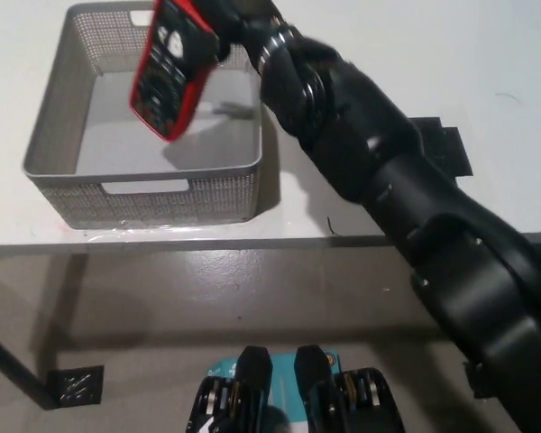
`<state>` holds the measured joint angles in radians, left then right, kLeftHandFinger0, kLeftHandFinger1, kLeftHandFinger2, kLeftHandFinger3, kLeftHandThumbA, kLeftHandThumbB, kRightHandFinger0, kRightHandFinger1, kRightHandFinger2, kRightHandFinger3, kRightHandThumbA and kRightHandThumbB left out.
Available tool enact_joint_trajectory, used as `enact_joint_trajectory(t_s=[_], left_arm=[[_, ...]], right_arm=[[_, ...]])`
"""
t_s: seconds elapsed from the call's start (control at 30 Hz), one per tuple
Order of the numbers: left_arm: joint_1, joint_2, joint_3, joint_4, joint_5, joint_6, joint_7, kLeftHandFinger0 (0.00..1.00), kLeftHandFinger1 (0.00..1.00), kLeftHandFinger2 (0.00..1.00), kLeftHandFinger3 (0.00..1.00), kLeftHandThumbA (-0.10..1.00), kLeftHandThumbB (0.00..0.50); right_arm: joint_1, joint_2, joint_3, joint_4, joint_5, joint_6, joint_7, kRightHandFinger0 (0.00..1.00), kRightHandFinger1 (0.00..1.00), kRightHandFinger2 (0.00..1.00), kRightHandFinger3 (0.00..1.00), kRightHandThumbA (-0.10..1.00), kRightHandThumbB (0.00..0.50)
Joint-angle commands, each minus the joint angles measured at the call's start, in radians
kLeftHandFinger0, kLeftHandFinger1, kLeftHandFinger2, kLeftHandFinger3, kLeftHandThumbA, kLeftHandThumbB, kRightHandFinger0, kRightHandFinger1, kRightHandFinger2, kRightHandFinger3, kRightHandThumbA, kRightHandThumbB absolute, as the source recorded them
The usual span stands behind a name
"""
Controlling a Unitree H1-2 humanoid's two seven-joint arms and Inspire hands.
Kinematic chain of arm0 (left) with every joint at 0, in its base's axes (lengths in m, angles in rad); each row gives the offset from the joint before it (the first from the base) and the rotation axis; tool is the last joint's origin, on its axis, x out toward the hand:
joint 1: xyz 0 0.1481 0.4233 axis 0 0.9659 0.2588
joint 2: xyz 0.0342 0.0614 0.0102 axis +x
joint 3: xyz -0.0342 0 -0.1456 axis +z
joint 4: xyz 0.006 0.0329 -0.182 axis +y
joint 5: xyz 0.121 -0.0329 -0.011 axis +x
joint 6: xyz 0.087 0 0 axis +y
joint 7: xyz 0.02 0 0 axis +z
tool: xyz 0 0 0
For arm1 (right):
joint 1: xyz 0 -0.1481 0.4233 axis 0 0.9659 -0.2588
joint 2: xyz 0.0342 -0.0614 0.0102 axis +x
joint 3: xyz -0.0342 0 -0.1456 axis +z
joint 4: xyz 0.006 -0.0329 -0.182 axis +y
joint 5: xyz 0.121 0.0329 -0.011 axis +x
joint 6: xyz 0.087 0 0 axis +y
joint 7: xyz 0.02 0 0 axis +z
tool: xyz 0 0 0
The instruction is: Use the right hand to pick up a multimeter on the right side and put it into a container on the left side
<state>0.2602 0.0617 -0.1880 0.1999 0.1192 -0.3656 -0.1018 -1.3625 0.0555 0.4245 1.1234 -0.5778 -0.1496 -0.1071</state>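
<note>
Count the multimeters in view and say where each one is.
1: the red multimeter is held up by the black right hand over the grey basket on the table's left; the arm may hide others.
</note>
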Motion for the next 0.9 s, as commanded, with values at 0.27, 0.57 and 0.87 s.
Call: enact_joint_trajectory(t_s=[0.27,0.57,0.87], left_arm=[[-0.016,0.016,-0.034,-0.035,0.046,-0.025,-0.001,1.00,1.00,1.00,1.00,1.00,0.279],[-0.033,0.016,-0.040,-0.028,0.035,-0.025,-0.005,1.00,1.00,1.00,1.00,1.00,0.297],[-0.044,0.017,-0.047,-0.023,0.055,-0.034,0.003,1.00,1.00,1.00,1.00,1.00,0.277]], right_arm=[[-0.008,-0.014,-0.002,0.062,0.005,0.054,-0.016,0.42,0.70,1.00,1.00,0.62,0.429],[0.004,-0.088,-0.017,-0.043,0.059,0.157,0.271,1.00,1.00,1.00,1.00,1.00,0.500],[-0.012,-0.176,-0.061,-0.153,0.097,0.148,0.316,1.00,1.00,1.00,1.00,1.00,0.500]])
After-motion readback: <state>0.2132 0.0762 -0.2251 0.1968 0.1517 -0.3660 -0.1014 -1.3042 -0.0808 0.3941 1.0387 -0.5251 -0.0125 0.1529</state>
